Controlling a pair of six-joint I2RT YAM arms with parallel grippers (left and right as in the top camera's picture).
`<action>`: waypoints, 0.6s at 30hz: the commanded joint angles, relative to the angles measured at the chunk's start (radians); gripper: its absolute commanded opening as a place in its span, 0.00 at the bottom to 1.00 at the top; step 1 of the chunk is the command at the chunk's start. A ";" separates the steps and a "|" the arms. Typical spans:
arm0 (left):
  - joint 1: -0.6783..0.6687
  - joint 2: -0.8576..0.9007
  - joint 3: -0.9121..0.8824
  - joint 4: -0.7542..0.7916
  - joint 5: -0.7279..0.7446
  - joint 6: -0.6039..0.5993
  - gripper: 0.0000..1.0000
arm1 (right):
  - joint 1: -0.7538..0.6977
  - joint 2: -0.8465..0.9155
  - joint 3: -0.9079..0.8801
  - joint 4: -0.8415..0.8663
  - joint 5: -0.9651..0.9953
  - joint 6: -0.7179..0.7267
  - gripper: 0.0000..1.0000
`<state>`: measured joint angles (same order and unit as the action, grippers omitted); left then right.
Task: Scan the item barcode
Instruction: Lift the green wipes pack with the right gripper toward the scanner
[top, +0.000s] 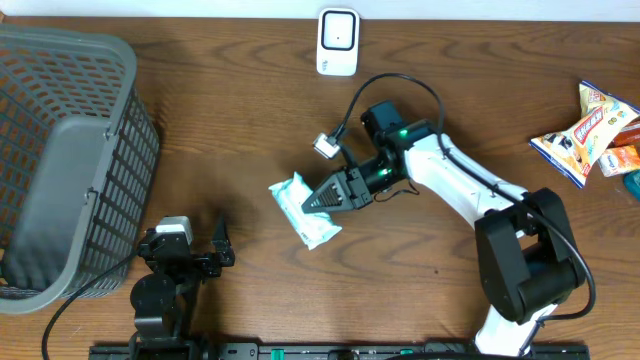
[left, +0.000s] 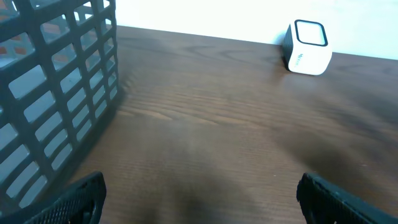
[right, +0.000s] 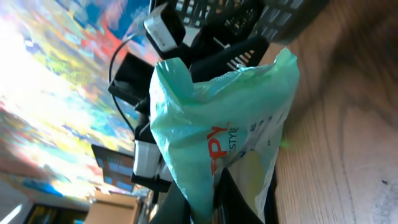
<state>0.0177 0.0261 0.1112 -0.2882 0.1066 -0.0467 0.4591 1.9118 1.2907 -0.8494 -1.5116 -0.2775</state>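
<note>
Gripping a pale green pouch near the middle of the table, the right end effector is clenched on the pouch's 3 o'clock edge. The right arm reaches in from its base at 5 o'clock, elbow bent, fingers pointing toward 8 o'clock. In the right wrist view the pouch fills the centre, crinkled, with red and dark lettering on its face; the dark fingers close over its near end. It is held up in the air, clear of the wood.

White barcode scanner stands at 12 o'clock by the far edge of the table, well apart from the pouch. In the left wrist view it sits upright toward 1 o'clock.

Grey slatted basket takes up the 9 o'clock side. Coloured snack packets lie at 3 o'clock, against the table's edge.

Left arm sits at 7 o'clock beside the basket. Left end effector is released, fingers spread wide over bare wood, grasping nothing.
</note>
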 joint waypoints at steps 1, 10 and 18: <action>0.003 -0.002 -0.015 -0.025 0.013 0.016 0.98 | -0.022 -0.002 -0.002 0.002 -0.050 0.016 0.01; 0.003 -0.002 -0.015 -0.025 0.013 0.016 0.98 | -0.026 -0.002 -0.002 0.115 0.416 0.014 0.01; 0.003 -0.002 -0.015 -0.025 0.013 0.016 0.98 | -0.023 -0.002 0.002 0.243 0.905 0.134 0.01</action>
<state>0.0177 0.0261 0.1112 -0.2882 0.1066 -0.0467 0.4366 1.9118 1.2877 -0.6086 -0.9340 -0.2218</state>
